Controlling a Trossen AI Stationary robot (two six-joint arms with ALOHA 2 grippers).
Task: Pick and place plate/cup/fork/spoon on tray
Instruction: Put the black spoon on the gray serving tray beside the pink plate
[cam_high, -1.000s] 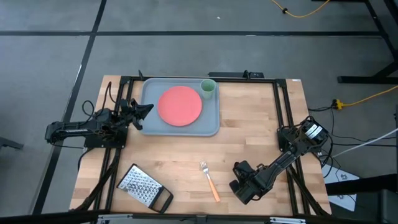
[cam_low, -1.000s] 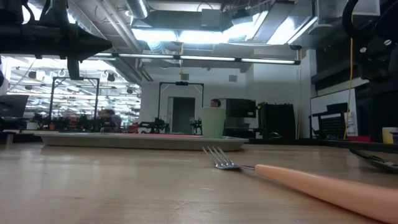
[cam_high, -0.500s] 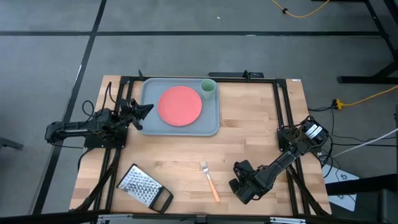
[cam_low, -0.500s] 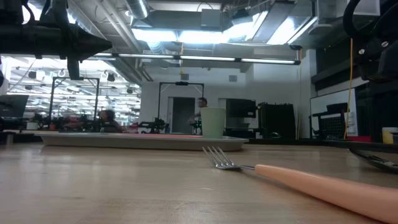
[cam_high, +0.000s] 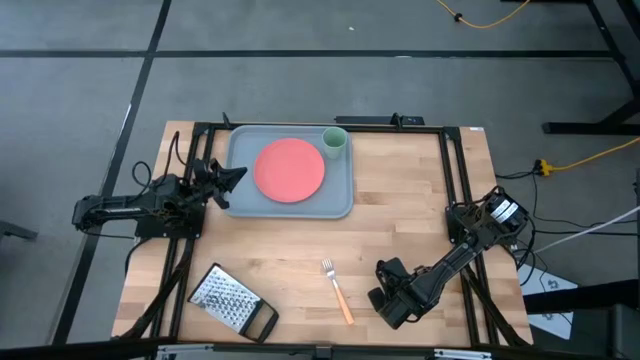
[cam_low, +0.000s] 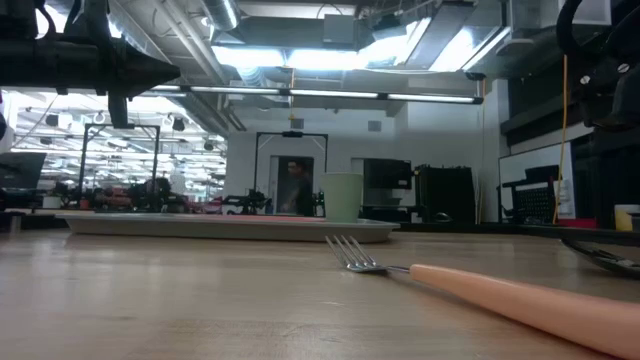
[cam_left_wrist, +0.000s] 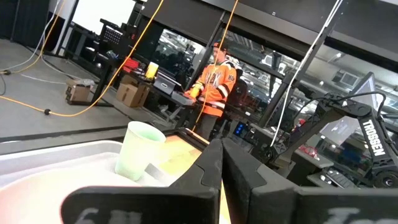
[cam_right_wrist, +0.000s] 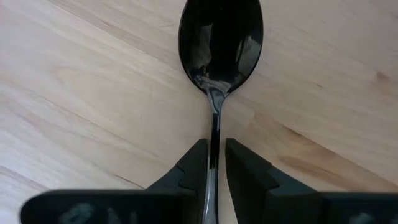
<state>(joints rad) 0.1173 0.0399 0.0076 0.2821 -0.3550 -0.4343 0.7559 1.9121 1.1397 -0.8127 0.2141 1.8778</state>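
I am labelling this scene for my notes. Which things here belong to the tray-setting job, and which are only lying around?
Belong to the job:
- tray
- coral-red plate, on the tray
- pale green cup, on the tray
- orange-handled fork, on the table
- dark spoon, its handle between the right tool's fingers

Just lying about:
- metal grater

Overhead strip lights (cam_low: 300, 45) glare white in my low view, washing out the ceiling. My table (cam_high: 400, 220) is evenly lit from above, with soft shadows. The fork (cam_low: 480, 285) near the lens is blurred. The spoon (cam_right_wrist: 219, 46) mirrors bright reflections, perhaps ceiling lamps.
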